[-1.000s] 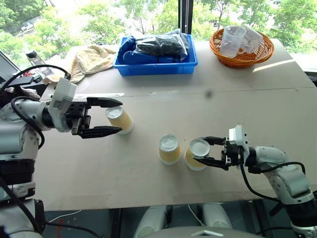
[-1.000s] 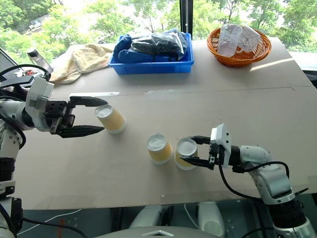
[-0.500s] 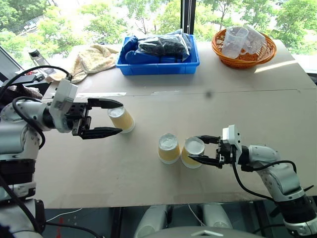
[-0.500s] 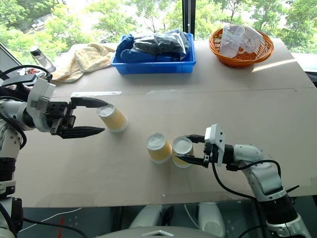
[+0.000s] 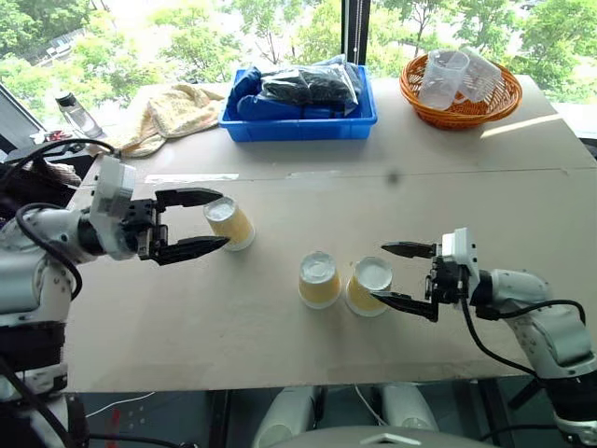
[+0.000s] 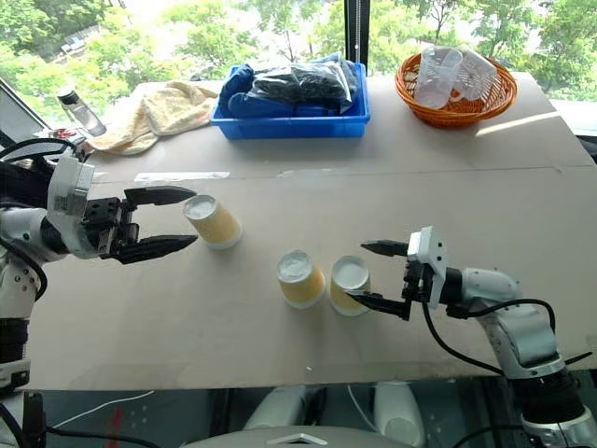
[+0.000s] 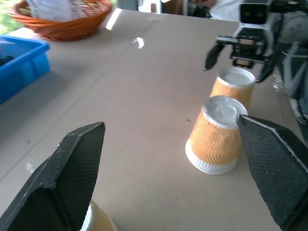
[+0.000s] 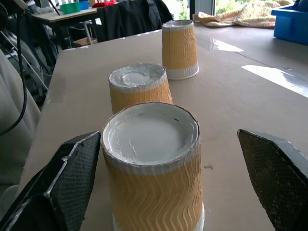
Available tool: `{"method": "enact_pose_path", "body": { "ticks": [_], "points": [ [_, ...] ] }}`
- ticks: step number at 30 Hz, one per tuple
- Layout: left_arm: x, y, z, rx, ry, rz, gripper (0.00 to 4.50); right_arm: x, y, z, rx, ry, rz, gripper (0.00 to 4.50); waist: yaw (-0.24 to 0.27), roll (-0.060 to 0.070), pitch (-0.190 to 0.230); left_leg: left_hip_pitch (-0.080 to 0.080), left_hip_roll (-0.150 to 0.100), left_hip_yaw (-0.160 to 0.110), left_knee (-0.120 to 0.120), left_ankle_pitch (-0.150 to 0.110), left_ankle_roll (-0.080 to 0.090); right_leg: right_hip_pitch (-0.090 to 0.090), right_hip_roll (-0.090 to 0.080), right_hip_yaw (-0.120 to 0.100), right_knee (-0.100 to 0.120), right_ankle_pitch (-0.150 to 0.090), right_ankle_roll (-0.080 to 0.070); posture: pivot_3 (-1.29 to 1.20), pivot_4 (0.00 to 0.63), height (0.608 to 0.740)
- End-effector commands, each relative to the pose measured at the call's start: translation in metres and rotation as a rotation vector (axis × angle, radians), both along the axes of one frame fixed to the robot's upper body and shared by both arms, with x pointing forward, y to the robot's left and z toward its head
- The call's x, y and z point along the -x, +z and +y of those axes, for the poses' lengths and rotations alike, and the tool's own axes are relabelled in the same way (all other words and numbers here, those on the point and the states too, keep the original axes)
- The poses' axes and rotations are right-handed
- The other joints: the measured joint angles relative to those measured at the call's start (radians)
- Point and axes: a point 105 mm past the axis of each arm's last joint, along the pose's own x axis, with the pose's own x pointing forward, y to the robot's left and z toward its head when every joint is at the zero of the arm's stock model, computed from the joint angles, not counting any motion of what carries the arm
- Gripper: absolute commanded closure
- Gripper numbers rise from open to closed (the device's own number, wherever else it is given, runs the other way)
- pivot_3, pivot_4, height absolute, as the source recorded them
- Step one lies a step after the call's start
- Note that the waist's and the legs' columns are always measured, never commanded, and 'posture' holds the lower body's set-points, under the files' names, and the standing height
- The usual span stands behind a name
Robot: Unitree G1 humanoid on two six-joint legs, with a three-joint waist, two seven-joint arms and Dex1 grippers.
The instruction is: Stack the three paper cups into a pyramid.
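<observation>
So here's my table (image 5: 522, 196) right now, a big tan cardboard-looking top. All three of the small tapered yellow-tan paper cups with white rims are standing upside down on it, white bases up, nothing stacked yet. Two of them sit side by side near the front middle: the middle cup (image 5: 318, 279) and, just beside it at its 3 o'clock, the right cup (image 5: 367, 286); can't tell if those two actually touch. My right gripper (image 5: 407, 278) has its two black fingers spread wide, pointing in at the right cup from its 3 o'clock, and the cup stands free on the table between the open fingertips, nothing pinched. The third cup (image 5: 228, 222) is well apart from the pair, off at about 10 o'clock from the middle cup. My left gripper (image 5: 209, 220) is also spread wide, coming at that cup from its 9 o'clock, far finger above it but not squeezing it. Along the far edge of the table: a crumpled beige towel (image 5: 173, 110) at the left, a blue plastic bin (image 5: 300, 103) holding bagged dark stuff in the middle, and an orange wicker basket (image 5: 459, 89) with clear plastic cups at the right.
</observation>
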Motion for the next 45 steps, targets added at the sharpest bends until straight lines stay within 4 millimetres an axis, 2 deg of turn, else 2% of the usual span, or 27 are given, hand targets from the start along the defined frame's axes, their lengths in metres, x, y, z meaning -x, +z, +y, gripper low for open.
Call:
{"method": "enact_pose_path", "body": {
  "ticks": [1,4,6,9,11,13,17,25,33,45],
  "points": [
    [0.0,0.016,-0.006,0.077,0.152,-0.086,0.0,0.011,0.029,-0.015,-0.028,0.012,-0.051,0.04,0.005,-0.001,0.001,0.0,0.0,0.0,0.0,0.0,0.0,0.0,0.0,0.0,0.0,0.0,0.0,0.0,0.15,0.74],
    [0.003,0.02,-0.009,0.21,0.265,-0.148,0.0,0.016,0.048,-0.027,-0.038,0.0,-0.068,0.04,0.006,-0.003,0.001,0.001,0.0,0.001,0.001,0.0,0.0,0.001,0.0,0.001,0.001,0.0,0.0,0.0,0.15,0.74],
    [0.004,0.016,-0.01,0.235,0.325,-0.172,0.0,0.016,0.056,-0.031,-0.046,-0.009,-0.083,0.04,0.007,-0.003,0.001,0.003,0.0,0.001,0.001,0.0,0.0,0.004,0.0,0.001,0.0,0.0,0.0,0.0,0.15,0.74],
    [0.0,0.008,-0.008,0.293,0.47,-0.22,0.0,0.012,0.07,-0.037,-0.091,-0.026,-0.088,0.04,0.015,-0.003,0.001,0.004,0.0,0.001,0.001,0.0,0.0,0.005,0.0,0.0,0.0,0.0,0.0,0.0,0.15,0.74],
    [-0.004,-0.007,-0.009,0.258,0.57,-0.259,0.0,0.006,0.079,-0.04,-0.129,-0.049,-0.104,0.04,0.021,-0.004,0.001,0.005,0.0,0.001,0.001,0.0,0.0,0.007,0.0,0.0,-0.002,0.0,0.0,0.0,0.15,0.74],
    [-0.013,-0.011,0.006,0.305,0.742,-0.303,0.0,0.0,0.084,-0.041,-0.162,-0.068,-0.109,0.04,0.029,-0.004,0.001,0.005,0.0,0.001,0.001,0.0,0.001,0.008,0.0,0.0,-0.003,0.0,0.0,0.0,0.15,0.74],
    [-0.019,-0.019,0.009,0.308,0.865,-0.35,0.0,-0.003,0.083,-0.041,-0.154,-0.075,-0.112,0.04,0.049,-0.008,0.003,0.004,0.0,-0.001,0.002,-0.001,0.001,0.009,0.0,-0.003,-0.005,0.0,0.0,0.0,0.15,0.74],
    [-0.026,-0.039,-0.025,0.296,0.752,-0.248,0.0,-0.004,0.083,-0.038,-0.156,-0.082,-0.126,0.04,0.052,-0.008,0.003,0.003,0.0,-0.001,0.001,-0.002,0.002,0.011,0.0,-0.004,-0.011,0.001,0.001,0.0,0.15,0.74],
    [-0.045,-0.056,-0.017,0.213,0.79,-0.182,0.0,-0.002,0.082,-0.035,-0.152,-0.077,-0.131,0.04,0.051,-0.008,0.003,0.003,0.0,-0.001,0.001,-0.002,0.002,0.011,0.0,-0.004,-0.011,0.001,0.001,0.0,0.15,0.74],
    [-0.057,-0.059,-0.025,0.195,0.756,-0.123,0.0,0.0,0.08,-0.038,-0.141,-0.097,-0.145,0.04,0.05,-0.008,0.003,0.003,0.0,-0.001,0.001,-0.002,0.002,0.011,0.0,-0.004,-0.012,0.001,0.001,0.0,0.15,0.74]
  ]
}}
